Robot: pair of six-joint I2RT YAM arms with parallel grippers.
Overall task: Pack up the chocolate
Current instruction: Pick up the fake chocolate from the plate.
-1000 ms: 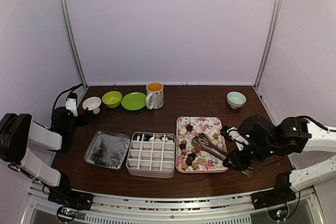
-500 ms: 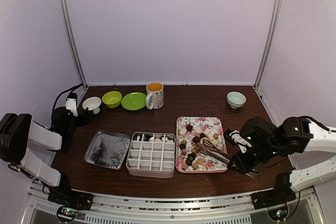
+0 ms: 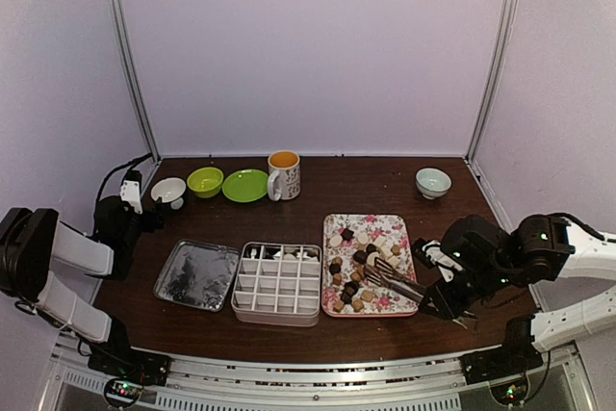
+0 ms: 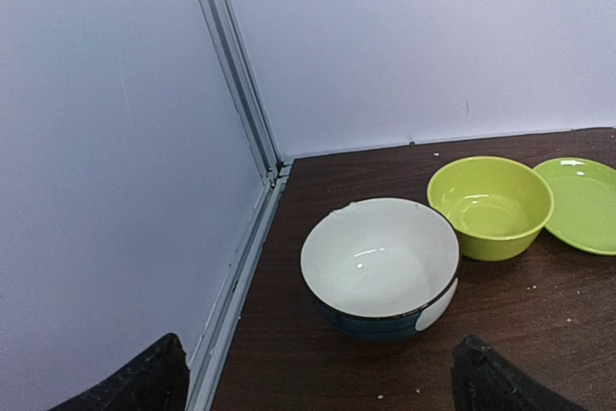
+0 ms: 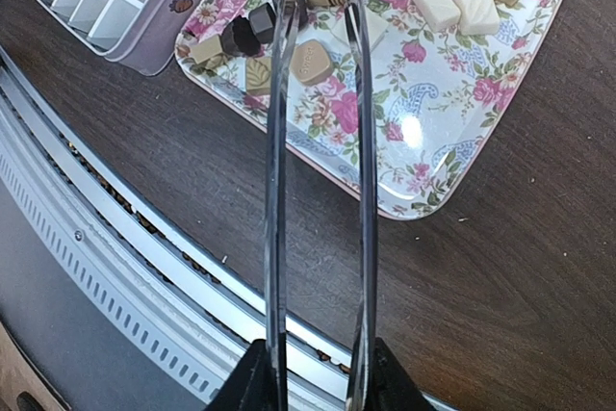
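The chocolate (image 3: 358, 259), small dark, tan and cream pieces, lies scattered on the pink floral tray (image 3: 370, 221). To its left stands a white divided box (image 3: 278, 284) with a few pieces in its back row. My right gripper (image 3: 445, 301) is at the tray's near right corner, shut on the handle end of thin metal tongs (image 3: 390, 276). In the right wrist view the tongs (image 5: 277, 190) reach from my right gripper (image 5: 313, 377) over the tray (image 5: 452, 132), their arms apart on either side of a tan piece (image 5: 310, 61). My left gripper (image 4: 318, 392) is open and empty at the far left.
A shiny metal lid (image 3: 197, 274) lies left of the box. Along the back are a white bowl (image 4: 380, 262), a green bowl (image 4: 489, 204), a green plate (image 4: 582, 201), a mug (image 3: 284, 173) and a pale bowl (image 3: 432, 181). The table's metal front rail (image 5: 144, 267) runs just below the tongs.
My right gripper has drawn back a little to the right, pulling the tongs' tips slightly back across the tray. The left arm has not moved.
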